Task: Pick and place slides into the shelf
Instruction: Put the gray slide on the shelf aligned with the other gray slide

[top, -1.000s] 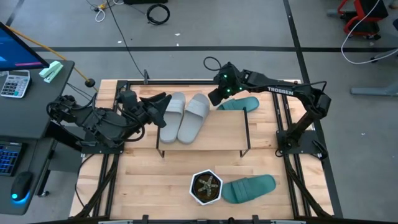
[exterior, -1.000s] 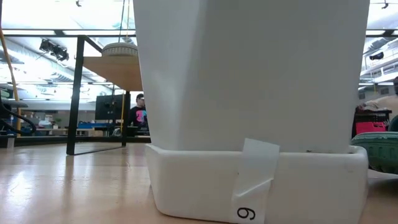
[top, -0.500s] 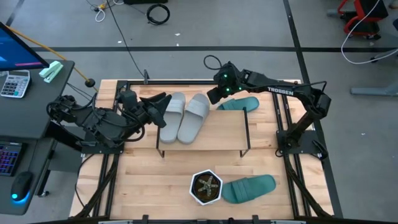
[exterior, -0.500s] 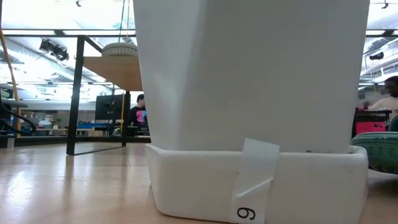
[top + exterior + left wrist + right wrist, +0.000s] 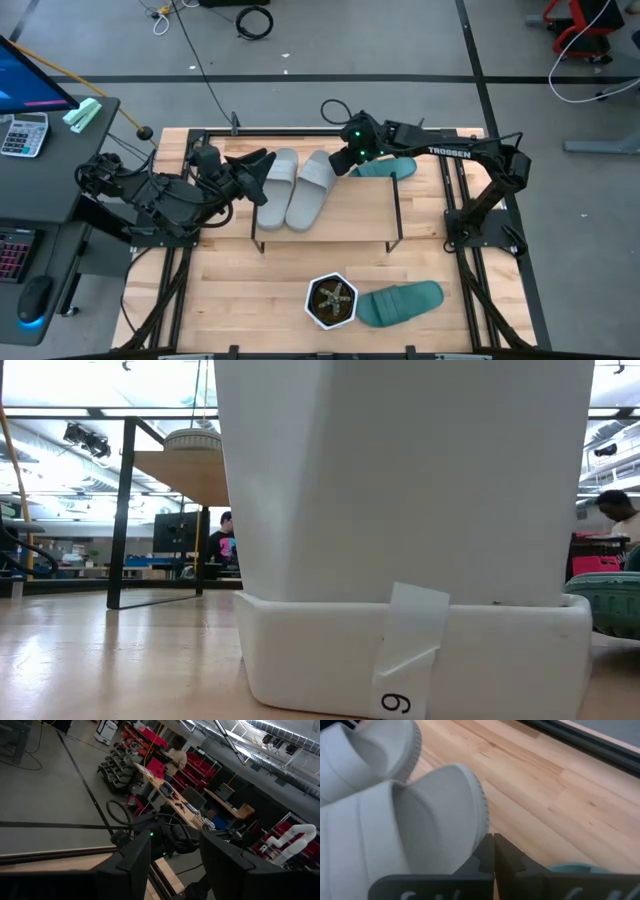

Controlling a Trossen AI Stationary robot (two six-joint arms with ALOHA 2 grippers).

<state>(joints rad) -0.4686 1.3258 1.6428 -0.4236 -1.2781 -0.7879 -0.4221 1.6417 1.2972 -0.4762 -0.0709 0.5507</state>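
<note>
Two light grey slides lie side by side on the shelf's wooden top board [image 5: 340, 215], the left one [image 5: 277, 178] and the right one [image 5: 312, 185], their far ends past its far edge. One teal slide [image 5: 385, 167] lies on the table behind the shelf's right end. The other teal slide [image 5: 402, 303] lies near the front beside the potted plant [image 5: 332, 301]. My right gripper [image 5: 340, 163] [image 5: 493, 851] is shut, right beside the right grey slide's far end. My left gripper [image 5: 258, 172] [image 5: 175, 865] is open and stands at the left grey slide's left side, with nothing between its fingers. My right gripper has its shut fingertips [image 5: 487, 854] against the rim of the right grey slide's far end [image 5: 479, 827], coming from the table's right and slanting down. Whether they press on the rim or only stand beside it, I cannot tell. The slide lies flat on the shelf top.
The white pot [image 5: 410, 530] of the plant fills most of the low view; beside it show a black shelf leg [image 5: 124, 510] and a teal slide's edge [image 5: 606, 600]. A desk with a calculator [image 5: 22, 133] stands left of the table. People sit far off in the room.
My right gripper has moved toward the table's left and a little toward its near edge, closing in on the far end of the right grey slide. The slides and my left arm have kept still.
</note>
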